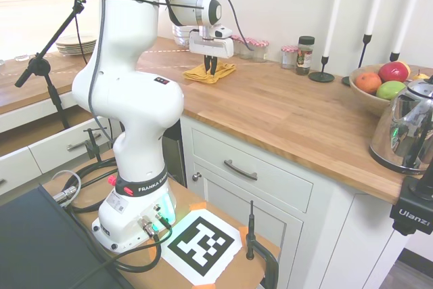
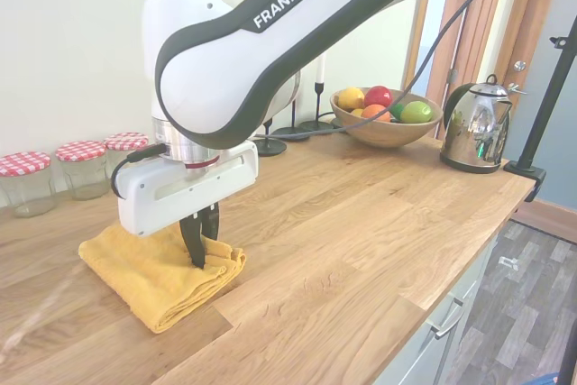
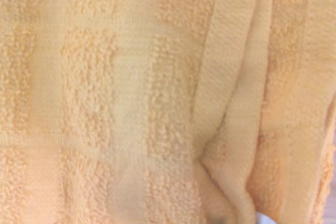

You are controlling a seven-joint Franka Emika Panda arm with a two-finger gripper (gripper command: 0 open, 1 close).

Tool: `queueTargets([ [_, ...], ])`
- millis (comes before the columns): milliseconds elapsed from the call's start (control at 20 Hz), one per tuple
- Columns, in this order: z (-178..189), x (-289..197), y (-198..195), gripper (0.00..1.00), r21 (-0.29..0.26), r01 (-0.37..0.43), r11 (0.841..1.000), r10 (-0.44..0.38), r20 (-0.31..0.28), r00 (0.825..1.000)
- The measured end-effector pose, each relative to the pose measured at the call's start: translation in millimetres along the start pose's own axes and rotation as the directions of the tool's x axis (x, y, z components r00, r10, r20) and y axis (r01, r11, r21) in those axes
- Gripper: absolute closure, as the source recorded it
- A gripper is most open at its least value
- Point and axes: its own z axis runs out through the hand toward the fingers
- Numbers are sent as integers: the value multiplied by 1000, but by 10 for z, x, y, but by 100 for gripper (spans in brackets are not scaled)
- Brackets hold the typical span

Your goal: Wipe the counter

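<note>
Home kitchen; wooden counter point(image 1: 284, 109), kettle point(image 1: 409, 126), fruit bowl point(image 1: 371, 98).
</note>
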Motion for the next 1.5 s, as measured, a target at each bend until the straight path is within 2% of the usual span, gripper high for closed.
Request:
queueTargets([
  [350,2,547,574,100,0,-15,1000,15,0,1000],
  [1050,10,1745,2123,100,-18,-47,999,47,3,999],
  [1300,12,1954,2464,100,-10,-63,998,63,10,998],
  [1500,13,1976,2504,100,-8,-62,998,62,11,998],
])
